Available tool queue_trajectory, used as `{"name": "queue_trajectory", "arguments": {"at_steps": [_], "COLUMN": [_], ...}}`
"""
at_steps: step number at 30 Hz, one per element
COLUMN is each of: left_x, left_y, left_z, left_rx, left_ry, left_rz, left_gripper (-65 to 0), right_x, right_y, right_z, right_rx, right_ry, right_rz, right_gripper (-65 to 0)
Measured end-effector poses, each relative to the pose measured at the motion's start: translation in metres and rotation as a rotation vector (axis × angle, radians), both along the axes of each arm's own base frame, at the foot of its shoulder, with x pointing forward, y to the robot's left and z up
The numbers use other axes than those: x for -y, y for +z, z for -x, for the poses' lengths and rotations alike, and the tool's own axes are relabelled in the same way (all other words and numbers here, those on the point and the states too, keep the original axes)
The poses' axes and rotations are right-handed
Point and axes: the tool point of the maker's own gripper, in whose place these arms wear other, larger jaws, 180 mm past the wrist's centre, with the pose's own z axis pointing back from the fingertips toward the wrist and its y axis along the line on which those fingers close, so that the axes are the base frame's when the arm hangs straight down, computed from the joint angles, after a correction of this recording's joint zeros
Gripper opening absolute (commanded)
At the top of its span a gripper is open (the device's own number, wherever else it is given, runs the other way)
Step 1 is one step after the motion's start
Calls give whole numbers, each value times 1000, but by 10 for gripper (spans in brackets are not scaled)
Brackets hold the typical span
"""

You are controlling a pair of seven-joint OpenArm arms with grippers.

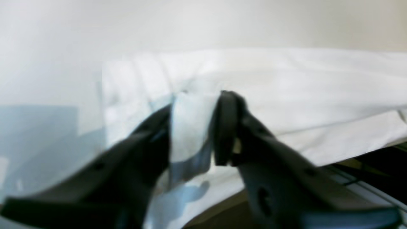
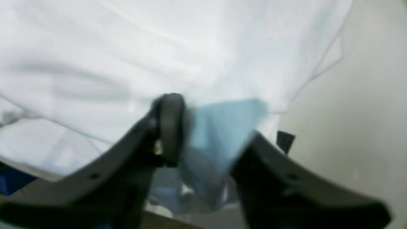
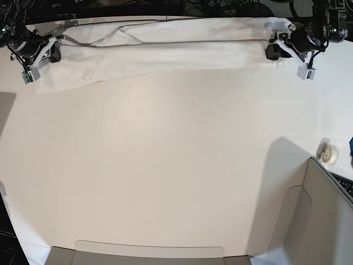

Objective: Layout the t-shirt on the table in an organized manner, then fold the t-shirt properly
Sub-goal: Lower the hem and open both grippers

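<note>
Left gripper (image 1: 194, 127) is sitting with jaws spread partway, a fold of the t-shirt (image 1: 286, 95) lying between them; whether the fingers are pressing the cloth I cannot tell, the view is blurred. Right gripper (image 2: 210, 136) is likewise partway spread, with a bluish-looking flap of cloth in the gap, grip unclear. In the base view the two grippers are flanking the shirt's ends, left gripper (image 3: 274, 49) at that view's right, right gripper (image 3: 51, 52) at its left. A small roll (image 3: 327, 153) is sitting near the right edge beside a grey-beige panel (image 3: 325, 215), well apart from the shirt. The t-shirt (image 3: 165, 47) is lying as a long white band along the far edge of the tabletop (image 3: 165, 165), creased, no print visible.
</note>
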Motion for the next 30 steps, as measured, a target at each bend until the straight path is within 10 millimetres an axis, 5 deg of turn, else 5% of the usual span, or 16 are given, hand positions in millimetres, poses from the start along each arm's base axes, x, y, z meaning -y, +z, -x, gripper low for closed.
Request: {"name": "queue_trajectory", "arguments": {"at_steps": [7,14,19,22,25,30], "left_x": [-3,-41,-74,-82,-83,-94], "left_y": [2,25,40,44,34,-11], "left_z": [-1,-7,-9,-9,-1,23], "left_rx": [4,23,59,70,46,-69], "left_ry": [4,68,155,176,218,366], "left_rz": [-7,-77,-128,-141,-111,-28], "left_gripper": [-440,-438,-394,-356,-348,-347], "right_x": [0,12,11,12,6,-7], "right_y": [6,37,84,85,81,71], "right_z": [-13,-38,-56,-56,-56,-53], "right_rx": [27,140,313,313,309,305], "right_ry": [0,-31,-55,-66,-73,-98], "right_rz": [1,49,83,97,74,20], "right_gripper": [-254,-250,-250,-250,-250,-250]}}
